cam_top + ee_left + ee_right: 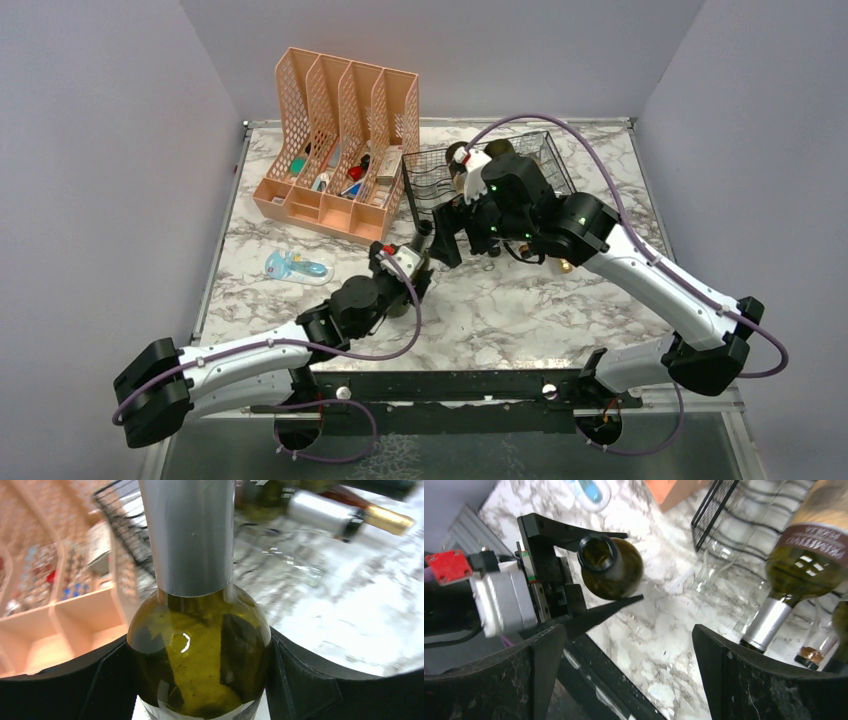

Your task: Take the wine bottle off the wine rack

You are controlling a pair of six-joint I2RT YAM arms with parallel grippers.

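My left gripper (410,268) is shut on a green wine bottle (200,655) with a silver foil neck, held over the marble table in front of the rack. The right wrist view shows this bottle's mouth at the left fingers. The black wire wine rack (440,170) stands at the back centre, behind my right wrist. It also shows in the right wrist view (719,510). My right gripper (455,235) is open and empty (629,635), just right of the held bottle. More bottles (809,555) lie on the rack.
A peach file organiser (340,140) holding small items stands at the back left, touching the rack's left side. A blue packet (295,266) lies left of my left gripper. Grey walls close in both sides and the back.
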